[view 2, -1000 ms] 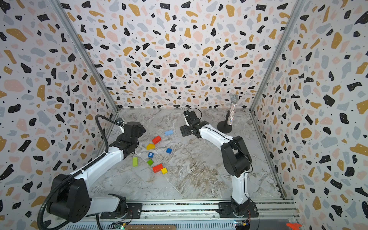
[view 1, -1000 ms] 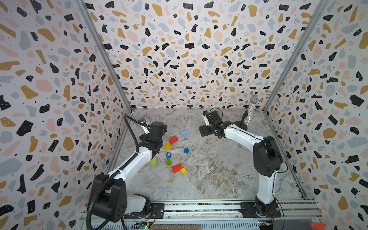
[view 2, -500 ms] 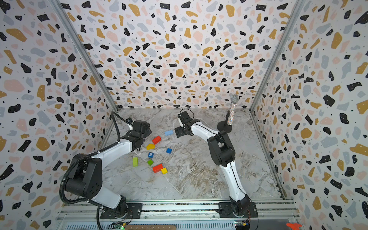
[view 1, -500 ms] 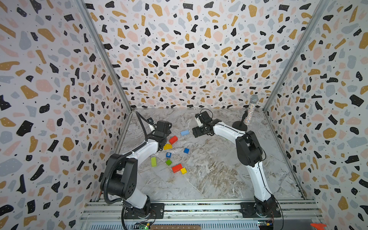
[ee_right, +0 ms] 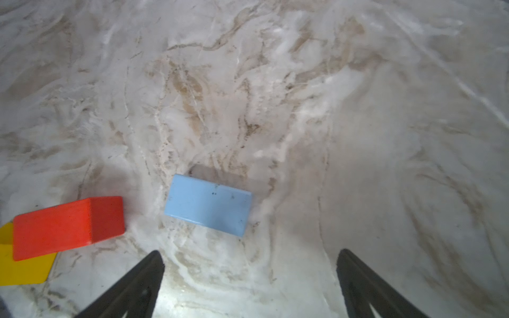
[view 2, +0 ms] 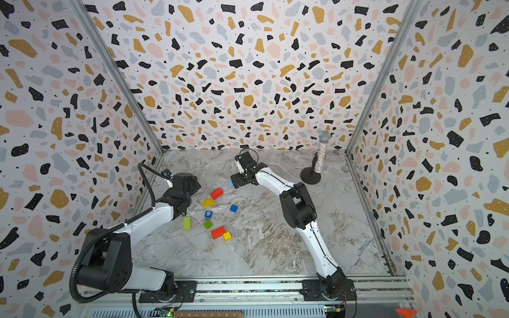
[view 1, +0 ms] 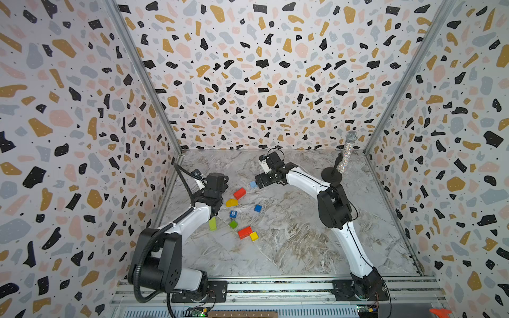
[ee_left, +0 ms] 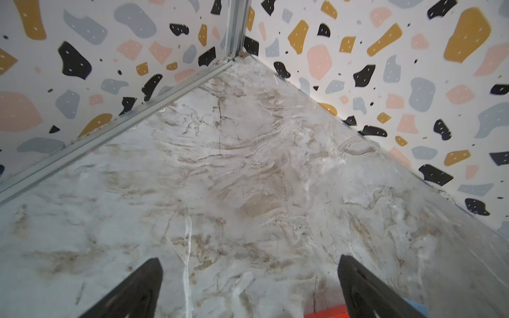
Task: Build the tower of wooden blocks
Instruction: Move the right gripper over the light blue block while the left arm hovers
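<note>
Tower: not yet started; the wood blocks (view 1: pixel 233 214) are lying singly, left of centre on the tabletop (view 1: pixel 289 247).
Front pair: the near red brick (view 1: pixel 244 232) and yellow cube (view 1: pixel 253 236) are touching; one could be dragged along when the other is lifted.
Left gripper (ee_left: pixel 248 260): spread, empty; the far red brick (ee_left: pixel 325 313) lies well below the fingers.
Right gripper (ee_right: pixel 249 252): spread, empty; the light blue brick (ee_right: pixel 208 205) lies flat and skewed just ahead, so a misaligned pinch could twist it away.
Far right corner: the microphone (view 1: pixel 347 152) could be struck by the right arm.
</note>
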Motion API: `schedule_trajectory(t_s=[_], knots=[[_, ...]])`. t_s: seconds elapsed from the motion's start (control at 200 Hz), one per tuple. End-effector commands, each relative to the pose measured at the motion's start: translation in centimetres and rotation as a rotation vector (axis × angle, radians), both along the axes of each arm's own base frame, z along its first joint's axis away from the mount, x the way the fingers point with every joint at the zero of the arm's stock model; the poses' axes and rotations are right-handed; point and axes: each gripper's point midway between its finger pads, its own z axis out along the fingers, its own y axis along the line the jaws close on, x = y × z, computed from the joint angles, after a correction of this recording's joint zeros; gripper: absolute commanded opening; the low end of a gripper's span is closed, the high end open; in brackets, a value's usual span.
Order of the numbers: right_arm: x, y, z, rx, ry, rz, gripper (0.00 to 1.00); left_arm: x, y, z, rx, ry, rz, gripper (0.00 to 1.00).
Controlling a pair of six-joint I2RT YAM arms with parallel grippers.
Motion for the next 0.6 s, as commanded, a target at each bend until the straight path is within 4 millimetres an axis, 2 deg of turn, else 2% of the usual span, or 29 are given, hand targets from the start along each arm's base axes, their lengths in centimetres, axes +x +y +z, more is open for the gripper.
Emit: schedule_trajectory(t_s=[0.0, 0.29, 0.596], knots=[[-0.3, 1.4, 2.0, 0.002, -0.041, 0.032, 0.99, -0.4, 1.2, 1.3, -0.009, -0.075, 0.051, 1.00], [-0.2, 2.9, 1.1, 0.016, -0.039, 0.038, 0.99, -0.1, 0.9, 0.4, -0.033, -0.055, 0.029, 1.00], [-0.1, 3.5, 0.2, 0.001, -0.054, 0.032, 0.99, -0.4, 0.8, 0.8, -0.058, -0.094, 0.027, 1.00]])
